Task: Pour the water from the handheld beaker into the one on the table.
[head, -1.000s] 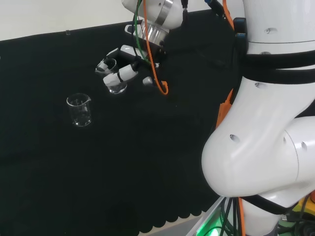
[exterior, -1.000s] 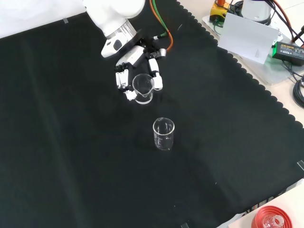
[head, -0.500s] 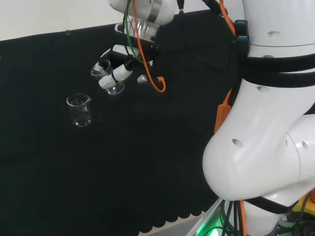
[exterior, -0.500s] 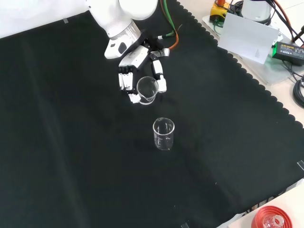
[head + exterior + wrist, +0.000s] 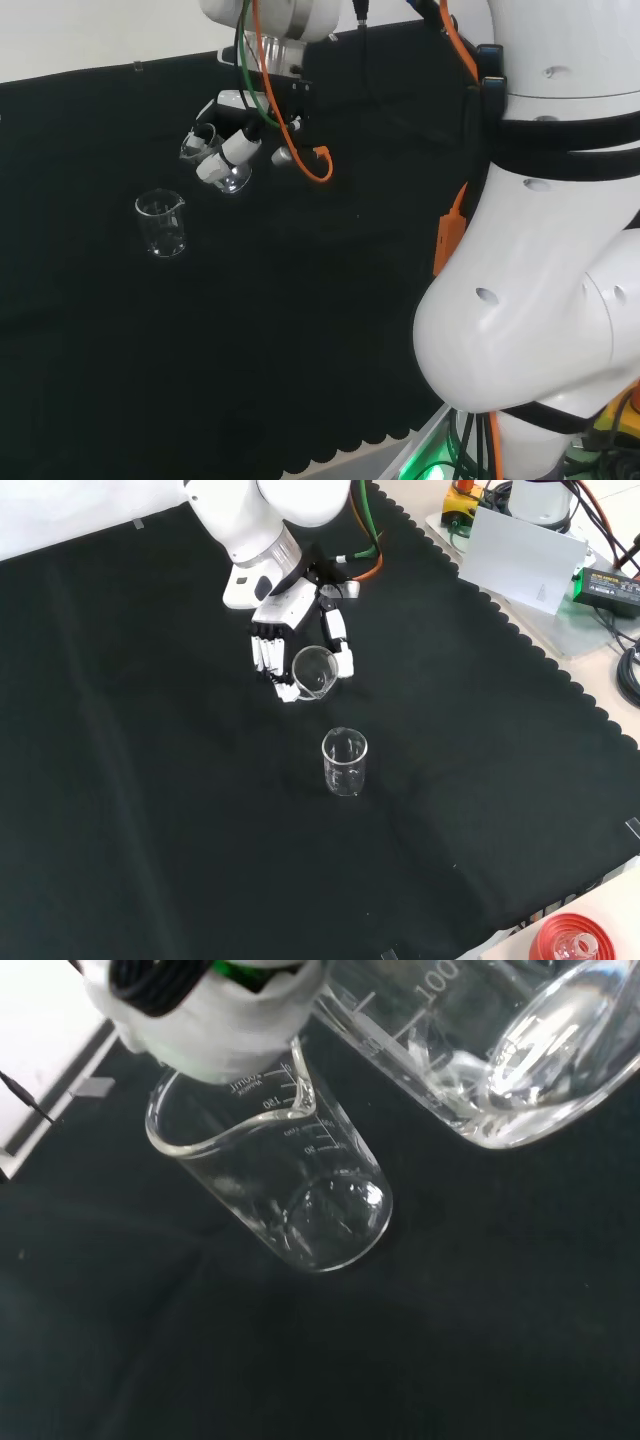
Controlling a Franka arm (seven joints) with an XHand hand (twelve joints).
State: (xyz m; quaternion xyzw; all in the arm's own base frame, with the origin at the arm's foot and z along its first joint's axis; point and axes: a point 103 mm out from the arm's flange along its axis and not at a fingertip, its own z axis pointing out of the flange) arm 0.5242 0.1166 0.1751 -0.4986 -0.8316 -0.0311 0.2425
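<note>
The beaker on the bench is serving as the landmark: it is standing upright on the black cloth, spout rim uppermost, and in the wrist view it is carrying a printed graduation scale down its wall, the figures too small to read with confidence. Its base is looking clear, and whether it is holding any water cannot be told. The handheld beaker is hanging above the cloth just beyond the landmark in the front view, and up and to the right of it in the head view, apart from it and not touching. The handheld beaker is tilting, its open mouth turning toward the front camera and toward the landmark. In the wrist view its wall is showing a printed scale, and clear liquid with bright reflections is lying pooled in its lower side. The hand is curling its fingers and thumb around the handheld beaker from either side, clasping the glass wall. An orange cable is looping beside the hand.
</note>
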